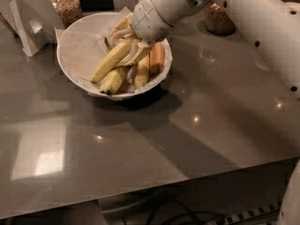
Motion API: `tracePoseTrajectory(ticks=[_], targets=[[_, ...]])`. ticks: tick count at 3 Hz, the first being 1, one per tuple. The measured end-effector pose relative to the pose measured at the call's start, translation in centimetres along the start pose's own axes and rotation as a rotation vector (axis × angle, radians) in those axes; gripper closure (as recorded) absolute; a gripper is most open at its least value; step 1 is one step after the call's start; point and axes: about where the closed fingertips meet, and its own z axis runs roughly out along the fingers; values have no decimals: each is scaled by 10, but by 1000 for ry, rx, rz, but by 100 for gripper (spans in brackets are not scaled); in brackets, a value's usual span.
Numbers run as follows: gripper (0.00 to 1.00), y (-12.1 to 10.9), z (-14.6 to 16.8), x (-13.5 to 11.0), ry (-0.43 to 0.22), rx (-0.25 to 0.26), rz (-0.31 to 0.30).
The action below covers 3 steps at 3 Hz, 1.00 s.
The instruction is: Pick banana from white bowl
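Poised in the white bowl [59,62], at 11 o'clock on the bench [201,125]: gripper [131,48] at the top banana's [110,62] stem end. Cannot tell whether jaws are clamped. Best lifted straight, slowly, clear of neighbours.

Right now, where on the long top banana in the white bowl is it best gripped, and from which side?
Upper half of the banana, from above: it lies diagonally atop the other bananas in the white bowl, width exposed. The gripper hangs over that end.
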Motion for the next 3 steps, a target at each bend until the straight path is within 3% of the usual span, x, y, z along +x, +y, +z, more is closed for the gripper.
tracePoseTrajectory(ticks=[2, 3], targets=[[97, 0, 0, 0, -1, 1, 0], [100, -4, -11, -7, -1, 10, -3]])
